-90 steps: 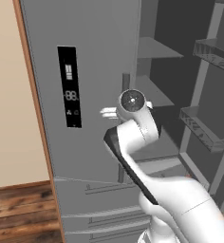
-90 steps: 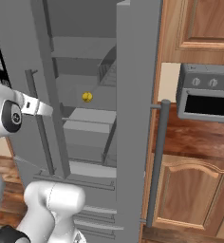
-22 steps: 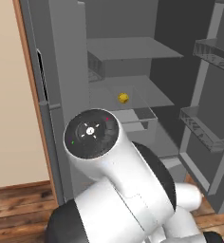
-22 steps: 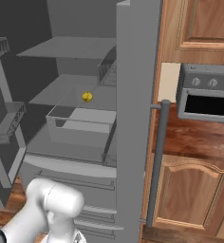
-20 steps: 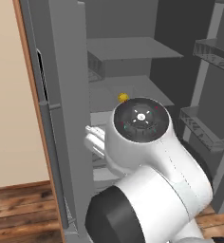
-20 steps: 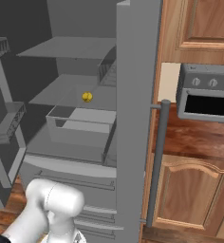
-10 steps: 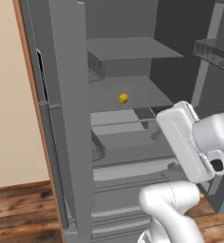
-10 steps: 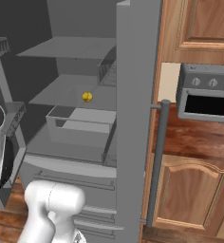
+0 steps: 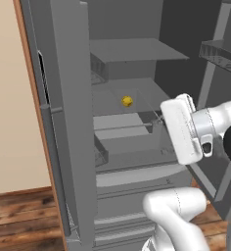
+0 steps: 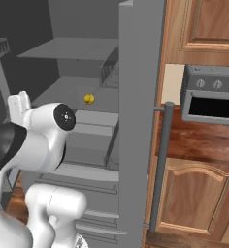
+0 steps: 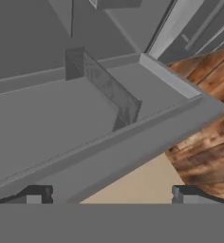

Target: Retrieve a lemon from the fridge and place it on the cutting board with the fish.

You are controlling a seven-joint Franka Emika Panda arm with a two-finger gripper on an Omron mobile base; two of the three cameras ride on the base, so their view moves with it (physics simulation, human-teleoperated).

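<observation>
Though open already, the fridge [image 9: 63, 122] in the left base view still keeps the lemon [image 9: 127, 101] on a middle shelf, well apart from the gripper [image 9: 159, 117]. From the right base view, same story: lemon [image 10: 89, 99] not picked up, sitting past the arm. Through the hand view, fingertips [image 11: 35, 194] far apart, holding nothing. Grabbing and carrying to the board still left.

**Fridge open, lemon on the shelf**

The fridge [image 10: 138, 97] stands open, and the lemon [image 10: 89, 99] sits alone on a middle shelf (small, bright yellow). The white arm [image 10: 39, 140] rises at lower left, well short of it. A toaster oven [image 10: 211, 94] sits at right.
</observation>
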